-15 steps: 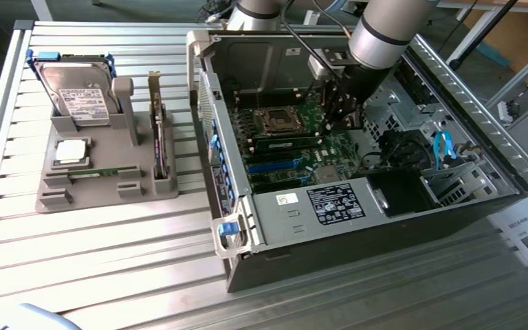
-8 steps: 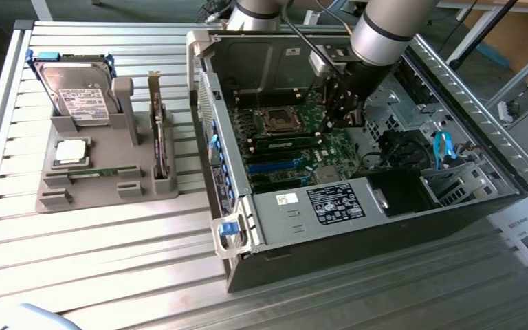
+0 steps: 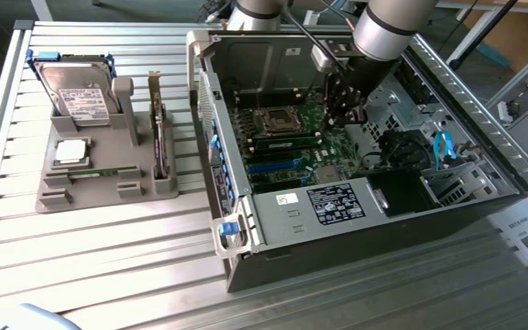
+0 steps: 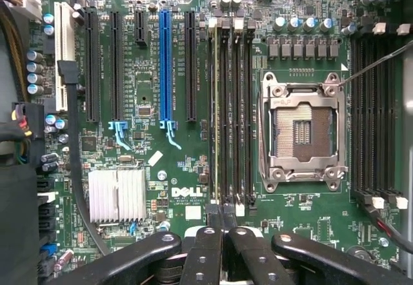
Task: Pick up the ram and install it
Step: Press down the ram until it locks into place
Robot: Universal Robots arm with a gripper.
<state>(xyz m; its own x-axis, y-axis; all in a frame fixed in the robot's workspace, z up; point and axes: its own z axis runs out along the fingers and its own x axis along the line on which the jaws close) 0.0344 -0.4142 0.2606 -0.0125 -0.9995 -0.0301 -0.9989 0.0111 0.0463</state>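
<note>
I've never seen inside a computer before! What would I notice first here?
First, the big open computer case on the slatted metal table, with the robot arm reaching down into it. Its fingers are shut, over the green motherboard beside the empty silver processor socket. At the exterior view's left, a grey stand holds a hard drive and other parts.

Closed hand (image 4: pixel 222 224) above motherboard (image 4: pixel 161 169)
</note>
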